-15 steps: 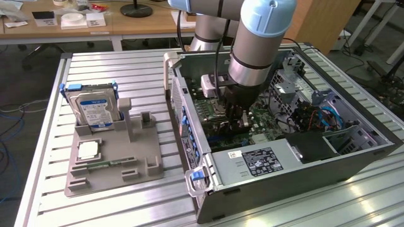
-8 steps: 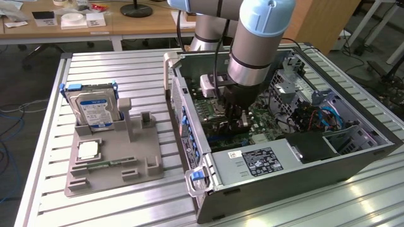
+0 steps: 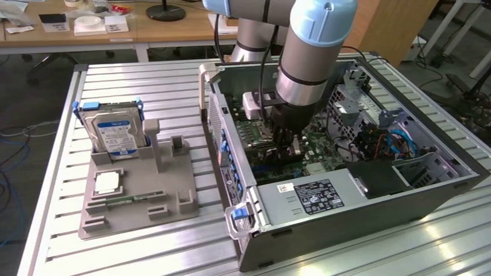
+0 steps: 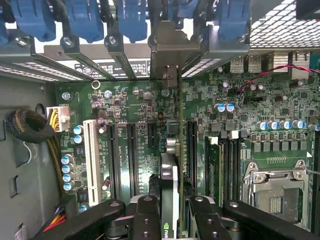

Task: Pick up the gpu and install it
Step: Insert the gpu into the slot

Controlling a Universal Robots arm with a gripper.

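one gpu (image 4: 170, 180) stands inside the open computer case (image 3: 345, 227), jaws clenched on it.

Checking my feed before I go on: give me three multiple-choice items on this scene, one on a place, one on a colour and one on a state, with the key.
1. Where is the gpu?
A. In the grey holder on the table
B. Inside the computer case, over the motherboard
C. On the wooden desk behind

2. What colour are the clips along the case's card openings?
A. Red
B. Blue
C. Yellow

3. How is the hand?
A. Open and empty
B. Shut on the hard drive
C. Shut on the gpu

Key:
1 B: the card stands edge-on above the green board.
2 B: the wrist view has a blue row of them.
3 C: its fingers press the card from both sides.
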